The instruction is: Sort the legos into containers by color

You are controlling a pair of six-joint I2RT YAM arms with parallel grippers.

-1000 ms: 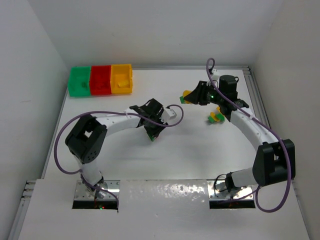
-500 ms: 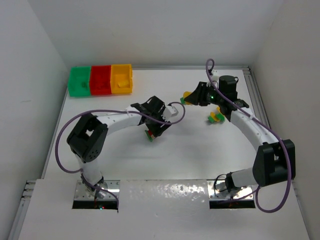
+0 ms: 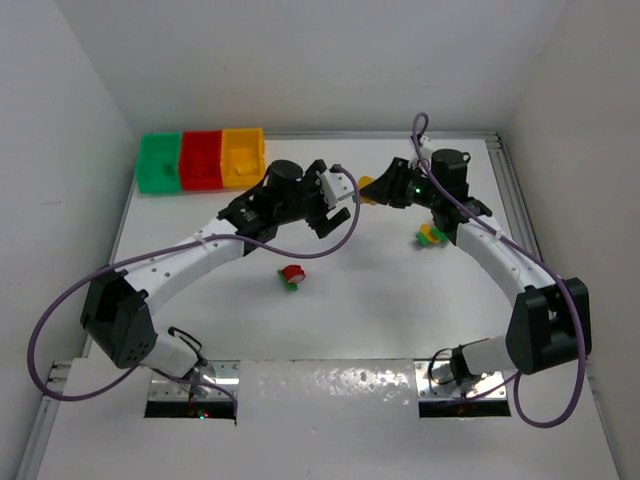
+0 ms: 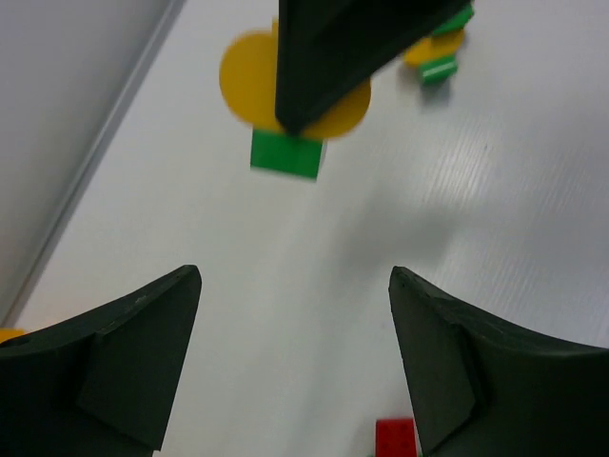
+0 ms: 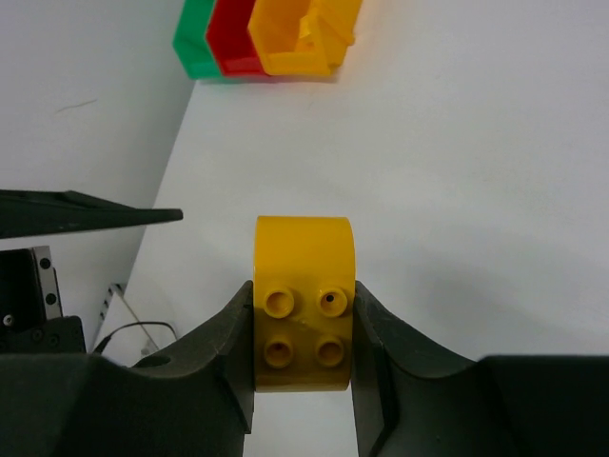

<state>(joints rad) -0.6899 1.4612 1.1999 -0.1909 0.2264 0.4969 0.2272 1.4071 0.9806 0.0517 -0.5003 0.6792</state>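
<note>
- Your right gripper (image 5: 303, 297) is clamped on a yellow round-ended plastic lego brick (image 5: 303, 252), held between the 2 arms.
- Your left gripper (image 4: 295, 278) stands wide and empty, pointed at that brick: likely a handover. Centre the brick between its fingers before closing, and release the right only afterwards.
- A small green piece (image 4: 285, 155) shows just under the brick. I cannot tell if it is attached.
- The row of 3 joined plastic bins (image 3: 200, 160) sits far left. A red-and-green lego (image 3: 291, 274) lies loose near the left arm, and it seems clear of the route.

Smooth yellow plastic brick (image 5: 303, 286); matt white table (image 4: 495, 209), smooth surface.
</note>
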